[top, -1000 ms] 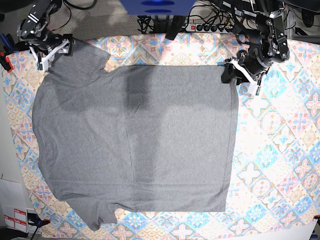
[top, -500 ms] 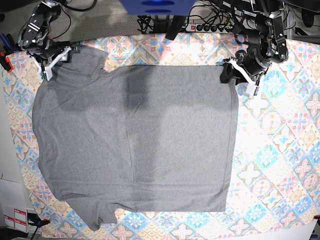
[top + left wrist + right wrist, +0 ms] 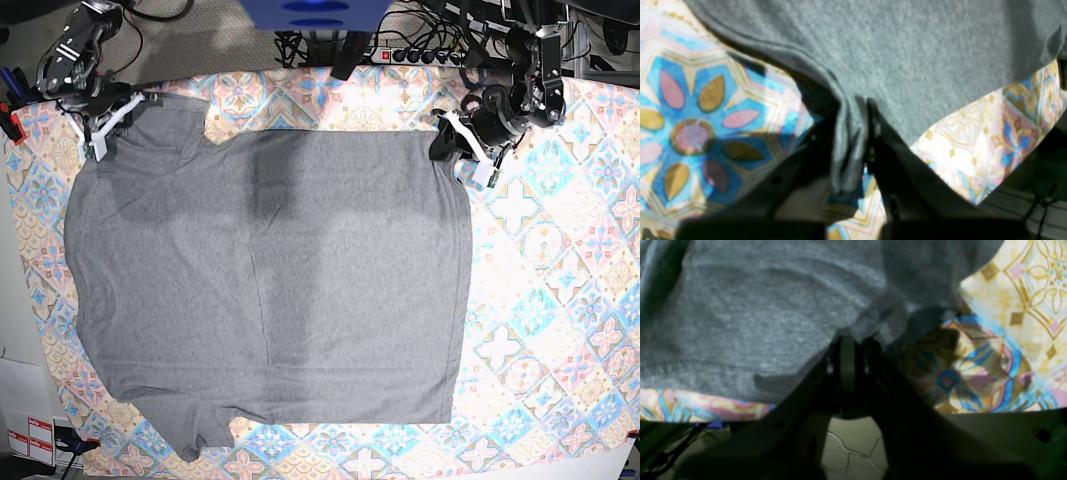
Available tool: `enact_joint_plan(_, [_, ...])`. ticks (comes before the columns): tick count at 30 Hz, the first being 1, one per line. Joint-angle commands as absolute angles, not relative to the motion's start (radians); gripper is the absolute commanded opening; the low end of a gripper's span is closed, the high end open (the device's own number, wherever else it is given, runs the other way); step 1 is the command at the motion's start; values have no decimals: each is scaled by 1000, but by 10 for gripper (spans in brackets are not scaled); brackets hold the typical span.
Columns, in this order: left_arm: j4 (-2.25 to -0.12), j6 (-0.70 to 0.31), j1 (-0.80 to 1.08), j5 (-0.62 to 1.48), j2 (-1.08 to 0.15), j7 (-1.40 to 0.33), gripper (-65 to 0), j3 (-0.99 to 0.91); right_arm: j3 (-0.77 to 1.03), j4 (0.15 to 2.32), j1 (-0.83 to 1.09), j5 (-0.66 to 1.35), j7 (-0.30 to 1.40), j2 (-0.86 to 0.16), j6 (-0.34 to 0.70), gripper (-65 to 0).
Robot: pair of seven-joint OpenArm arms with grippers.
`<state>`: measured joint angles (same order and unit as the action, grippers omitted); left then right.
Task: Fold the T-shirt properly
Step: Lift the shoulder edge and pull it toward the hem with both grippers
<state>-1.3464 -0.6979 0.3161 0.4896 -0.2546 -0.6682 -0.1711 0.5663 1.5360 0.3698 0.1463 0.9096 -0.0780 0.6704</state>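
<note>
Lying flat across the counter, the T-shirt (image 3: 270, 280) covers most of the tablecloth (image 3: 560, 300), grey knit face up, hem edge toward the base view's right, sleeves toward its left. One sleeve sits at the far left corner, the other at the near left, hanging toward the cloth's near edge.

Left tool (image 3: 452, 150): at the shirt's far right corner in base view. Left wrist view shows both dark fingers (image 3: 893, 156) pressed together w/ a bunched fold of grey fabric between them; clamped on the T-shirt (image 3: 907, 50). Hem seam visible running up-left from the pinch. Corner looks drawn slightly inward, w/ a small pucker along the right edge.

Right tool (image 3: 108, 122): at the far left sleeve in base view. Right wrist view shows fingers (image 3: 873, 373) closed, tips tucked under a gathered lip of the T-shirt (image 3: 756, 323); clamped on fabric. Stitched sleeve hem seen just left of the pinch. Floor visible below the counter's edge here.

Rest of garment: smooth, no major creases; broad shadow bands cross the upper middle. Power strip (image 3: 420, 55) and cables lie beyond the counter's far edge.
</note>
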Motion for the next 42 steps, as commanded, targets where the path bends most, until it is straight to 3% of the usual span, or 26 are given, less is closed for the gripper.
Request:
enact_joint_plan(1, [-1351,-698,337,458,-259,-723,-650,-168,585,1569,392,151,949,-73,698,-646])
enact_joint_plan(14, [-1366,-698,403,458,-246,-731,-650,-406,682,1776,492,151,946,-71,698,-646])
enact_joint_plan(20, [-1419,-698,460,458,-251,-723,-650,-414,731,1836,545,151,808,-7,698,-646])
enact_joint_plan(24, [-1501,-698,486,458,-240,-733,-650,-453,731,1837,545,151,803,-4,698,-646])
enact_joint_plan(42, [-1567,-698,348,449,-225,-932,-650,-553,725,1844,435,-58,796,-1,698,-648])
